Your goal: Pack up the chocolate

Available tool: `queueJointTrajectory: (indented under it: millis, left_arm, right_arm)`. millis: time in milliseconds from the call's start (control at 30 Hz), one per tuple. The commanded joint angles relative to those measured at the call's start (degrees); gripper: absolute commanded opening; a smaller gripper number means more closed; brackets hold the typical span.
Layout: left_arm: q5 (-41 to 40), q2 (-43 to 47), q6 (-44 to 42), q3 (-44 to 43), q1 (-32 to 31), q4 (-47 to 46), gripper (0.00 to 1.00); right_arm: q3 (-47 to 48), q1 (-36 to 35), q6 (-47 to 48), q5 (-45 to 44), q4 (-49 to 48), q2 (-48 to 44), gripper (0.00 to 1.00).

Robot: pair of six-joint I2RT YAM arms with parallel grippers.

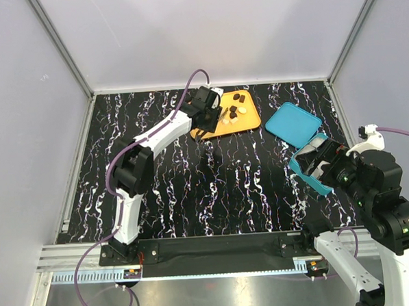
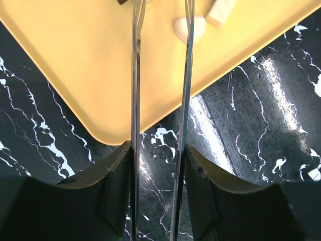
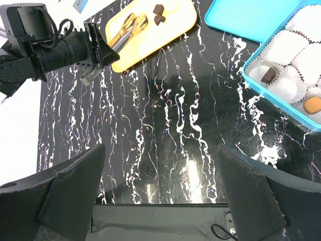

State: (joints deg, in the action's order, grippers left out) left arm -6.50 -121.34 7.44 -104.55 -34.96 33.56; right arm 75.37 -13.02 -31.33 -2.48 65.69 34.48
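While the left arm reaches to the far side of the black marbled table [image 1: 192, 188], I see the left gripper [image 2: 161, 7] low over one corner of the orange tray [image 2: 75, 55]. It holds metal tongs, their two thin arms parted, with tray and table between them along all I can see. Their tips run off the top of my wrist view, and I see nothing clasped between the tongs' arms. Most of the chocolate [image 1: 234, 110] lies loose on that tray. One arm of the tongs crosses over a round cream piece [image 2: 189, 27], a squarish cream piece [image 2: 220, 11] lies just beside it, and dark pieces [image 3: 159, 14] lie farther along the tray. Over on the right, the right gripper [image 3: 159, 160] hangs with its jaws spread wide and nothing between them, above the table beside the teal box [image 1: 316, 183]. That box is lined with white paper cups [image 3: 288, 42], and one dark brown piece [image 3: 269, 75] sits in a cup. The teal lid [image 1: 293, 124] lies flat on the table between box and tray.
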Motion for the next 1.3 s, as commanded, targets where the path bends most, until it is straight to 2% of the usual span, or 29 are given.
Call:
queueJointTrajectory:
  millis: [0, 733, 1267]
  left_arm:
    - [-1.4, -0.1, -1.1, -2.7, 0.5, -2.1, 0.47]
    - [-6.3, 0.1, -2.7, -2.8, 0.5, -2.0, 0.48]
    - [-3.6, -4.4, -1.9, -4.9, 0.6, -2.2, 0.49]
  right_arm:
    - [1.4, -0.3, 0.7, -0.9, -1.8, -0.3, 1.00]
    - [1.1, -0.3, -0.4, -0.2, -2.9, 0.6, 1.00]
    - [0.6, -0.3, -0.3, -0.8, -3.2, 0.1, 1.00]
